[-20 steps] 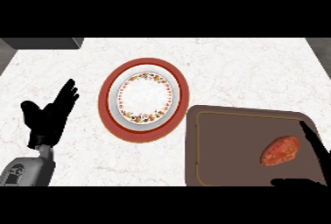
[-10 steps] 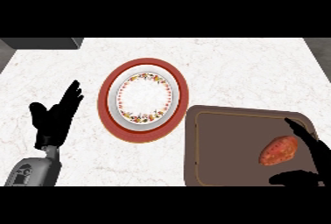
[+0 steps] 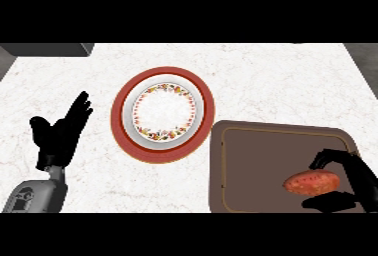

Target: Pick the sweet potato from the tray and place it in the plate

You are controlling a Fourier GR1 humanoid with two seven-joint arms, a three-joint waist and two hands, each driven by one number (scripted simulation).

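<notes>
Now the sweet potato [image 3: 311, 182] is lying in the right part of the brown tray [image 3: 251, 165], with the right hand [image 3: 353, 176] curling its fingers and thumb around its right end. Left of the tray, the red-rimmed floral plate [image 3: 162, 114] is sitting on the marble desk [image 3: 273, 80]. Further left, the left hand [image 3: 60, 134] is resting with fingers spread upward.

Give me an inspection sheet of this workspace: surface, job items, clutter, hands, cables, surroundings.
Surface: white marbled counter.
Sweet potato: lying on the tray, near its right side.
Tray: brown, at the counter's front right.
Plate: red rim, floral inner ring, nothing on it, left of the tray.
Clutter: nothing seen.
Right hand: curled around the sweet potato's right end, fingers above, thumb below; contact unclear.
Left hand: open, fingers up, resting left of the plate.
Cables: nothing seen.
Surroundings: dark grey block at the far left edge.
</notes>
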